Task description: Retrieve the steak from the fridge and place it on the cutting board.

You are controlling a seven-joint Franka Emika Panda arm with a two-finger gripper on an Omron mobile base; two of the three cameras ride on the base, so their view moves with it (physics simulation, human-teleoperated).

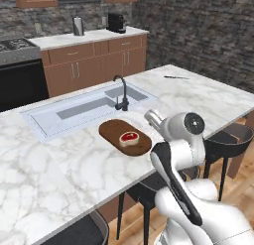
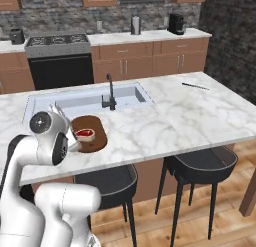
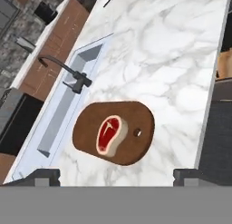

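A: Hand view had the gripper (image 3: 116,175) with its jaws spread wide and nothing between them, looking down on the steak (image 3: 108,135).

B: And the steak?

A: It lay flat on the cutting board (image 3: 131,123), toward one end, on the marble counter (image 3: 172,60) just beside the sink (image 3: 68,105).

B: What could have spoiled it?

A: Little, I judged. A low sweep of the fingers might have clipped the board and slid it toward the counter edge, or nudged the steak off. The faucet (image 3: 72,75) stood near enough to catch a wide swing.
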